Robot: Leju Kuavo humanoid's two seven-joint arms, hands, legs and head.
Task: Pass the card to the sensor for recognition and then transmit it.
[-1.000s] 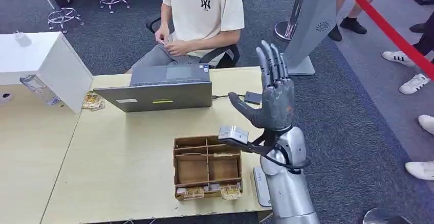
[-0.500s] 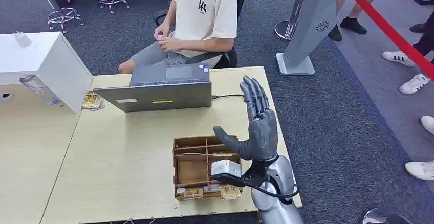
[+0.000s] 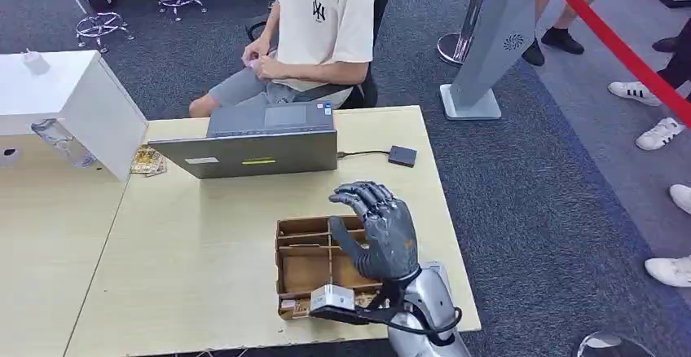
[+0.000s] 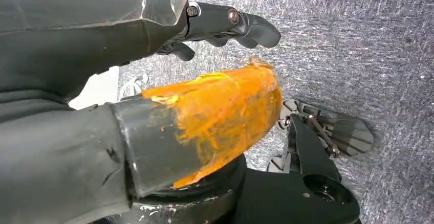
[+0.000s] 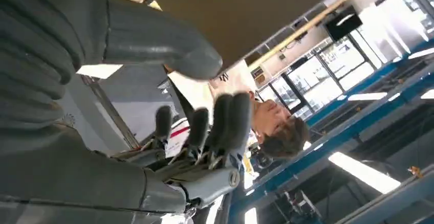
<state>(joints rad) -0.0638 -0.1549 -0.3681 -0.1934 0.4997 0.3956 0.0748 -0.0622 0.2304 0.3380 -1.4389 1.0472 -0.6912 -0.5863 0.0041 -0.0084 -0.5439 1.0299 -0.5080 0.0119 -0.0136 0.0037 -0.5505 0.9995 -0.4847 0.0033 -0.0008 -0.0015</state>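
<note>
My right hand is held upright over the right side of a wooden divided box near the table's front edge. Its fingers are close together and bent forward, holding nothing. The right wrist view shows the same hand with a gap between the thumb and the fingers. Cards lie in the box's front compartments. A small black sensor sits on the table behind the hand, cabled to the laptop. My left hand, its thumb wrapped in orange tape, hangs over grey carpet and holds nothing.
A person sits on a chair behind the laptop. More cards lie at the laptop's left, beside a white box. A grey stand and a red barrier are at the right, with people's feet beyond.
My right hand has come down from an upright raised pose to a lower one, still well above the box, with its fingers bending forward. The seated person has turned a little on the chair.
</note>
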